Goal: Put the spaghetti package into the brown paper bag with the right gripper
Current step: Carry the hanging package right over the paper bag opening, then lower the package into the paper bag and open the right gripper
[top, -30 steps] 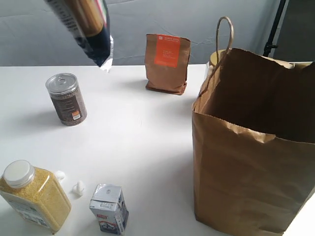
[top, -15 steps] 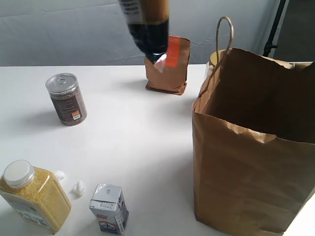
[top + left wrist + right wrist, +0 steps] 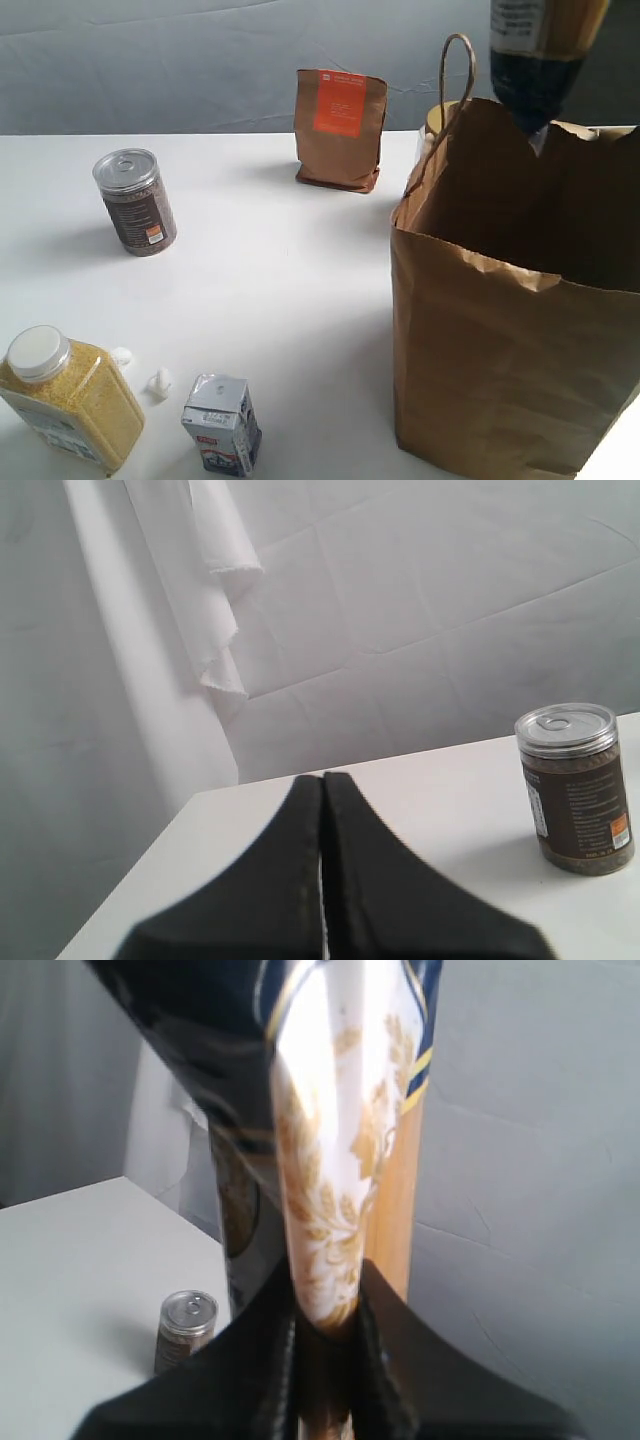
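Note:
The spaghetti package (image 3: 538, 55) hangs upright from the top edge of the exterior view, its dark navy end just above the open mouth of the brown paper bag (image 3: 500, 350). Its yellow spaghetti and white emblem fill the right wrist view, spaghetti package (image 3: 340, 1140), with my right gripper (image 3: 328, 1305) shut on it; the arm itself is out of the exterior view. In the left wrist view my left gripper (image 3: 322, 785) is shut with nothing in it, over the white table near a brown can (image 3: 577, 785).
On the white table (image 3: 280, 280) stand a brown can (image 3: 135, 202), a small brown pouch with an orange label (image 3: 340, 128), a jar of yellow grains (image 3: 70, 395) and a small carton (image 3: 222, 422). The bag's loop handle (image 3: 455, 70) sticks up.
The spaghetti package has travelled from the upper left across to the right and now hangs over the bag's opening. Nothing on the table has moved.

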`<state>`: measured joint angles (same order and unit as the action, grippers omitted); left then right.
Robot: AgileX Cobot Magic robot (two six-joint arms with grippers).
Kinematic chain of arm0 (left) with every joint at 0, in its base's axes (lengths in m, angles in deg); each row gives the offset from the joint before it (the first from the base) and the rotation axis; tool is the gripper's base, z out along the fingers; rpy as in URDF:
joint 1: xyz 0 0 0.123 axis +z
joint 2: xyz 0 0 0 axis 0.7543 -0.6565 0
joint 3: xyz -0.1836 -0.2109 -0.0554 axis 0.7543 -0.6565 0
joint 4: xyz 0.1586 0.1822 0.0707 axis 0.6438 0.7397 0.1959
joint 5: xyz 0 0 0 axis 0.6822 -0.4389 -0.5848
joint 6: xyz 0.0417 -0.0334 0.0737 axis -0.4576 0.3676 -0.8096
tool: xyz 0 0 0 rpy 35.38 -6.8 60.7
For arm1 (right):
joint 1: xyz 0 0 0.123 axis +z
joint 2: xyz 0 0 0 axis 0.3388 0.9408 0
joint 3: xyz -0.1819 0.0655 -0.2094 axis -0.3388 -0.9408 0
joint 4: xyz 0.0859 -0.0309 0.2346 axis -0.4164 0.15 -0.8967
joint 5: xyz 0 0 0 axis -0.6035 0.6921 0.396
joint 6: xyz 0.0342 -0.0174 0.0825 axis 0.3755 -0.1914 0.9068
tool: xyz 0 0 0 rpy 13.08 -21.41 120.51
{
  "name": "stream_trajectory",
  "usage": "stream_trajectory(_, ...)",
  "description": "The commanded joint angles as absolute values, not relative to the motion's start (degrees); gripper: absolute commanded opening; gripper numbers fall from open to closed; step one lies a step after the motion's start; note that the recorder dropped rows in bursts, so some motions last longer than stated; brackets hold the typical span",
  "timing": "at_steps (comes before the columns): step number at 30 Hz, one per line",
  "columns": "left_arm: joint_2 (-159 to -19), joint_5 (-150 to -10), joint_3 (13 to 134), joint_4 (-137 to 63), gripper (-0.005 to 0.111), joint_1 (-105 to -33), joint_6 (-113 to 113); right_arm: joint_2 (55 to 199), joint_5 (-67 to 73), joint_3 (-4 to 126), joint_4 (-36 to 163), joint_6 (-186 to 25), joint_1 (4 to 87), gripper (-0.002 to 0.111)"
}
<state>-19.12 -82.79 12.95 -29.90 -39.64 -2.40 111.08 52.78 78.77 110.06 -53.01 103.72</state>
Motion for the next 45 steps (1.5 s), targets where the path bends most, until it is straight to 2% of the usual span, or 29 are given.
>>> stream_trajectory(1, -18.99, -82.51, 12.68, -30.15, 0.0, -39.52, -2.19, 107.99, 50.53, 75.42, 116.41, -51.13, 103.68, 0.0)
stream_trajectory(6, -18.99, -82.51, 12.68, -30.15, 0.0, -39.52, -2.19, 107.35, 52.22, 71.87, 119.64, -50.5, 103.54, 0.0)
stream_trajectory(9, -18.99, -82.51, 12.68, -30.15, 0.0, -39.52, -2.19, 107.35, 52.39, 70.06, 120.31, -49.23, 100.8, 0.0)
stream_trajectory(15, -18.99, -82.51, 12.68, -30.15, 0.0, -39.52, -2.19, 107.35, 46.11, 66.15, 113.83, -48.68, 88.76, 0.0)
stream_trajectory(19, -18.99, -82.51, 12.68, -30.15, 0.0, -39.52, -2.19, 107.47, 36.13, 61.05, 105.93, -49.04, 78.41, 0.0)
stream_trajectory(25, -18.99, -82.51, 12.68, -30.15, 0.0, -39.52, -2.19, 108.95, 26.29, 52.96, 90.64, -55.66, 68.08, 0.0)
stream_trajectory(36, -18.99, -82.51, 12.68, -30.15, 0.0, -39.52, -2.19, 109.33, 16.49, 41.35, 80.69, -59.36, 65.0, 0.0)
stream_trajectory(39, -18.99, -82.51, 12.68, -30.15, 0.0, -39.52, -2.19, 109.33, 16.21, 39.85, 79.12, -59.46, 65.0, 0.006)
stream_trajectory(45, -18.99, -82.41, 12.68, -30.15, 0.0, -39.52, -2.19, 107.68, 16.32, 38.04, 78.46, -59.05, 65.0, 0.038)
